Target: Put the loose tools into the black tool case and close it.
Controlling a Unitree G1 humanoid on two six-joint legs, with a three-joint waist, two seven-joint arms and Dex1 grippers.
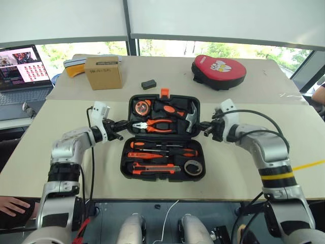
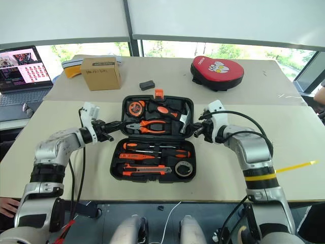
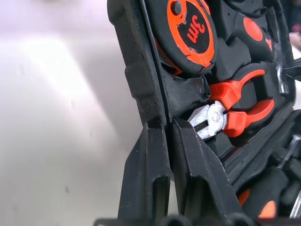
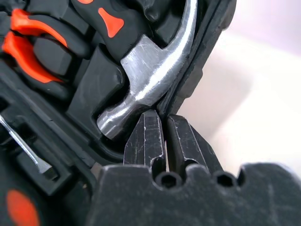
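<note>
A wide beige table (image 1: 244, 168) stands before bright windows, with a laptop at the robot's left, a brown cardboard box (image 1: 103, 72), a red-and-black padded mitt (image 1: 218, 71) and a small black block (image 1: 148, 84) along its far side. In the middle lies the black plastic clamshell tool case (image 1: 162, 138), open. The orange-and-black-handled screwdrivers (image 1: 162, 148), the orange-and-black utility knife (image 1: 152, 169) and the small dark tape roll (image 1: 192, 167) sit in the near half's slots, so loading looks done.

The step in hand looks like closing. The left gripper (image 1: 118, 126) has its jaws clamped on the far half's left rim, and the right gripper (image 1: 205, 128) is pinched on the right rim beside the steel-headed hammer (image 4: 155, 75). Next, both arms would need to swing that half evenly toward the robot onto the near half, then press the small orange latch (image 1: 164, 93).
</note>
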